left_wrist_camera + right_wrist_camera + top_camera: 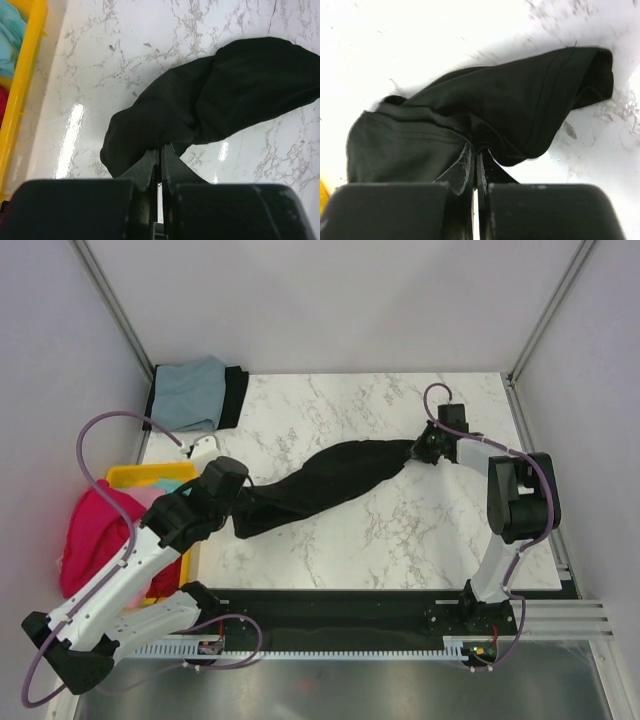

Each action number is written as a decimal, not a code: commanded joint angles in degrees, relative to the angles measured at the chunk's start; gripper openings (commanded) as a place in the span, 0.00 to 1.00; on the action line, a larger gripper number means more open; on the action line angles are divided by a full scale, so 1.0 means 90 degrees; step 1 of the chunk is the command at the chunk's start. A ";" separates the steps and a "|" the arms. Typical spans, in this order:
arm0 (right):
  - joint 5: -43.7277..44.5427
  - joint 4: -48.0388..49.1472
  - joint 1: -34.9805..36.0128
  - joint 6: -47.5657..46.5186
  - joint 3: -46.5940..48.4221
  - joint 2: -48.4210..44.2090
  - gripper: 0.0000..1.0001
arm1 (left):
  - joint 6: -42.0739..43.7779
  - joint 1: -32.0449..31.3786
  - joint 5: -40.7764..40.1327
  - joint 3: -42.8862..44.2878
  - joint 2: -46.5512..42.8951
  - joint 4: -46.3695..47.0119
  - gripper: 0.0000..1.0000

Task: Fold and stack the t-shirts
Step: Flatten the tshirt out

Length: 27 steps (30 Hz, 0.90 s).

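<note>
A large black t-shirt (320, 485) hangs stretched in a long bunched band across the marble table (400, 530), between my two grippers. My left gripper (243, 502) is shut on its left end; the left wrist view shows the jaws closed on the black cloth (200, 107). My right gripper (425, 447) is shut on its right end, where the wrist view shows the hem (485, 110) pinched. A grey-blue t-shirt (192, 392) lies folded on a black one (233, 397) at the far left corner. Magenta (95, 535), pink and teal shirts sit in the bin.
A yellow plastic bin (135, 477) stands at the left table edge beside my left arm; its wall shows in the left wrist view (22, 85). Grey enclosure walls bound the table on the left, back and right.
</note>
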 commanded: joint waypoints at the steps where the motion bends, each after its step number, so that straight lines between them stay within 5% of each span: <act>1: 0.0079 -0.0620 0.0006 -0.0268 0.1294 -0.0063 0.00 | 0.0600 0.0231 -0.0046 0.0558 0.0235 0.0443 0.02; 9: -0.1002 -0.2409 -0.0081 -0.0318 0.5902 0.1107 0.00 | 0.2504 0.1734 0.1185 0.3632 0.2351 0.1343 0.02; 12: -0.1356 -0.2428 -0.0160 -0.0394 0.6465 0.0886 0.00 | 0.3324 0.1746 0.1292 0.5429 0.2949 0.1333 0.02; 15: -0.0948 -0.2069 -0.0208 -0.0678 0.5786 -0.0167 0.00 | 0.3658 0.1755 0.1673 0.6515 0.3176 0.1352 0.02; 17: -0.0508 -0.1444 -0.0364 -0.0689 0.4284 -0.1247 0.00 | 0.3775 0.1755 0.1947 0.6353 0.2874 0.1595 0.02; 23: 0.0546 -0.0573 -0.0707 -0.0211 0.0494 -0.2805 0.00 | 0.3143 0.1755 0.2484 0.3085 0.1401 0.2036 0.02; 24: 0.0684 -0.0583 -0.0707 -0.0171 -0.0207 -0.2846 0.05 | 0.3005 0.1746 0.2552 0.2586 0.0876 0.2094 0.02; 25: 0.0859 -0.0689 -0.0707 -0.0161 -0.0494 -0.2856 0.26 | 0.2878 0.1745 0.2630 0.1673 0.0649 0.2085 0.02; 26: 0.0899 -0.0709 -0.0707 -0.0181 -0.0777 -0.2817 0.85 | 0.2596 0.1736 0.2650 0.1257 0.0376 0.2007 0.02; 27: 0.0968 -0.0748 -0.0707 -0.0181 -0.1176 -0.2778 0.98 | 0.2449 0.1736 0.2699 0.0886 -0.0052 0.1833 0.02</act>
